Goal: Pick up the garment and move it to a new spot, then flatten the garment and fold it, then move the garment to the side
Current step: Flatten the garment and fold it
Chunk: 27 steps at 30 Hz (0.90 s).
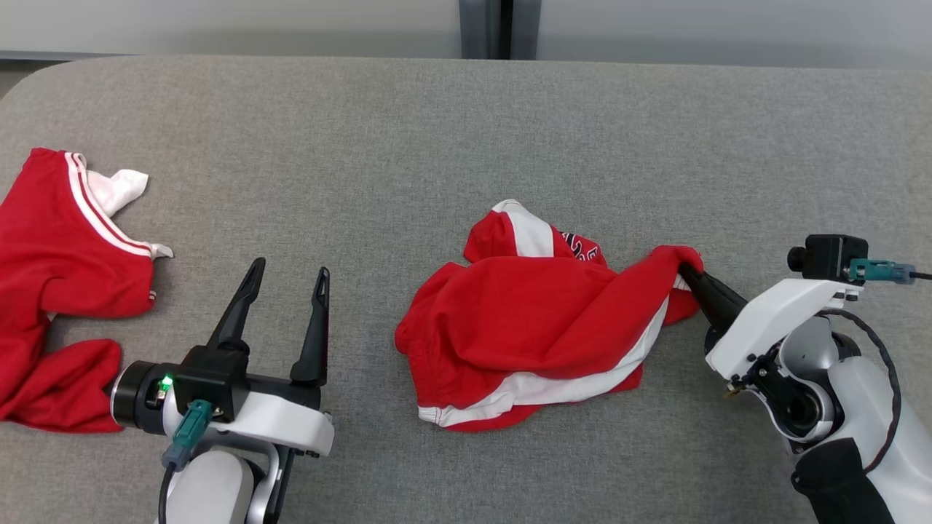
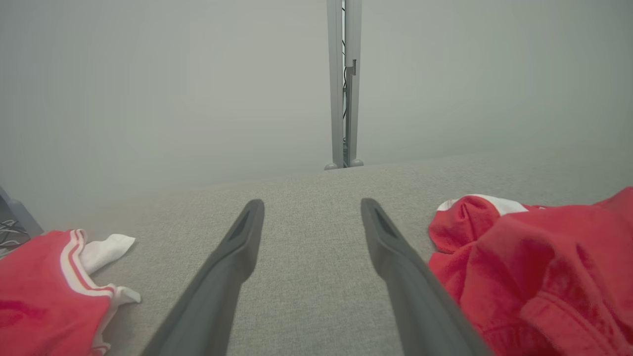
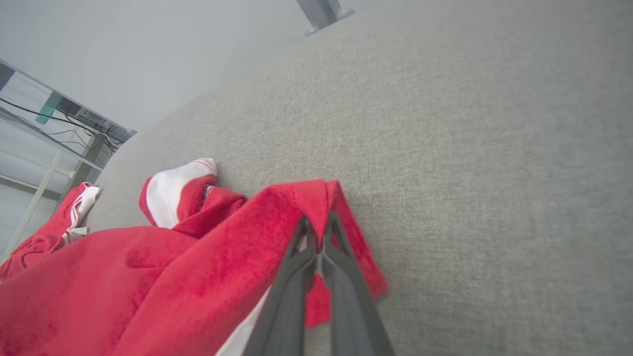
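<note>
Garment lies crumpled in a heap on grey fabric-topped table, a bit right of centre. Red body, w/ a white band along the near edge & a white panel poking up at the far side. Print: a sliver of black, white-edged characters shows in a crease just right of that white panel. It's too folded & cut off to read.

R gripper: fingers together, clamped on a red fold at the garment's right end. The cloth stands up in a small peak over the tips. In the R wrist view the fingers meet w/ red cloth draped over & around their tips. The rest of the heap spreads to that view's lower left.

L gripper: fingers apart, holding nothing, over bare table left of the heap. Head view shows a clear gap between it & the garment.

2nd red garment sits at the table's left edge, well apart from the heap. It is red w/ white-striped trim & a white piece sticking out at its far side.

Grey post stands behind the table's far edge, about mid-width.
</note>
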Tool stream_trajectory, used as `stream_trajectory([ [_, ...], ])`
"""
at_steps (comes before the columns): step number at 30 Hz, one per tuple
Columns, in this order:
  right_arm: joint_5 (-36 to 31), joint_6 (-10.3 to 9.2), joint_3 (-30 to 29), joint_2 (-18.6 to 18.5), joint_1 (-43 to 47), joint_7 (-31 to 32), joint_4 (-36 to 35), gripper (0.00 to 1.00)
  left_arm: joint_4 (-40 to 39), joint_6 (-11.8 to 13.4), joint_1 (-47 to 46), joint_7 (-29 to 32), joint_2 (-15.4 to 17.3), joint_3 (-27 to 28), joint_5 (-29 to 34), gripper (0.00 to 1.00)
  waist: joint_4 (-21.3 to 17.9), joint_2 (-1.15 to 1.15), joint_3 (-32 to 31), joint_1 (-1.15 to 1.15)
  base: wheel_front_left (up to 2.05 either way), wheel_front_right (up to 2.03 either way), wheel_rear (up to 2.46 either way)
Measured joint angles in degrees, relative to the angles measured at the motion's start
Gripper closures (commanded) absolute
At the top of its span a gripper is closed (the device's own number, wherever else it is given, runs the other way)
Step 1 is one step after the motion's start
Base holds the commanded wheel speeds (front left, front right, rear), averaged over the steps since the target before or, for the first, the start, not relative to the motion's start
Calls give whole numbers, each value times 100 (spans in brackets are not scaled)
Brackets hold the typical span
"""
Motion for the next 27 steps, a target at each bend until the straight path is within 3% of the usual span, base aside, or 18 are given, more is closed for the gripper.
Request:
stream_trajectory([
  [1, 52, 0, 12, 5, -63, 10, 114, 100, 11, -4, -24, 0, -9, 4, 0, 0, 11, 0, 22, 0, 0, 0, 0],
  [2, 135, 0, 42, 9, -116, 47, 209, 62, 23, -5, -32, 0, -15, 8, 1, 0, 15, 0, 36, 0, 0, 0, 0],
  [3, 177, 0, 107, 2, -149, 57, 274, 0, 37, -7, -32, 0, -25, 14, 1, 0, 11, 0, 42, 0, 0, 0, 0],
  [8, 382, 0, 275, -159, -173, 45, 358, 0, 81, -8, -36, 0, -78, 56, 9, 0, -62, 0, 20, 0, 0, 0, 0],
  [16, 631, -1, 119, -526, 443, -304, -90, 0, 94, -7, -29, 0, -79, 160, 14, 0, -233, 0, -79, 0, 0, 0, 0],
  [21, 371, -1, -383, -671, 819, -1386, -661, 0, 91, 4, 7, 0, -35, 257, 14, 0, -348, 0, -191, 0, 0, 0, 0],
  [27, -471, -1, -738, -667, 1060, -2308, -1422, 0, -74, 110, 213, 19, 63, 359, 13, 0, -468, 0, -408, 0, 0, 0, 0],
])
